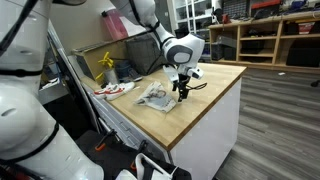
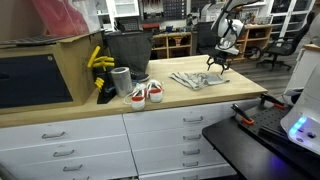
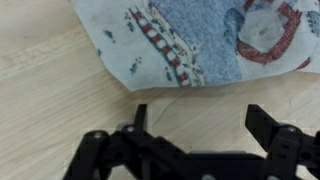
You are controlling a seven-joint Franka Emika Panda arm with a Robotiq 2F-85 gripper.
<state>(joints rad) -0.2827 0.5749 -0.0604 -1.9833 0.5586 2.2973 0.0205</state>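
Observation:
A patterned cloth (image 3: 200, 35), white with blue, red and grey print, lies crumpled on the wooden countertop (image 3: 60, 100); it also shows in both exterior views, as a cloth (image 1: 155, 96) and a cloth (image 2: 197, 79). My gripper (image 3: 200, 118) hovers over bare wood just beside the cloth's edge, its black fingers (image 3: 268, 128) spread wide with nothing between them. In the exterior views the gripper (image 1: 184, 92) points down at the counter near the cloth, and the gripper (image 2: 219, 65) hangs at the counter's far end.
A pair of white and red sneakers (image 2: 146, 93) sits on the counter beside a grey cup (image 2: 121, 81), a black bin (image 2: 127, 50) and a yellow object (image 2: 97, 60). The counter edge (image 1: 205, 120) drops off close to the gripper. Shelving (image 1: 270, 35) stands behind.

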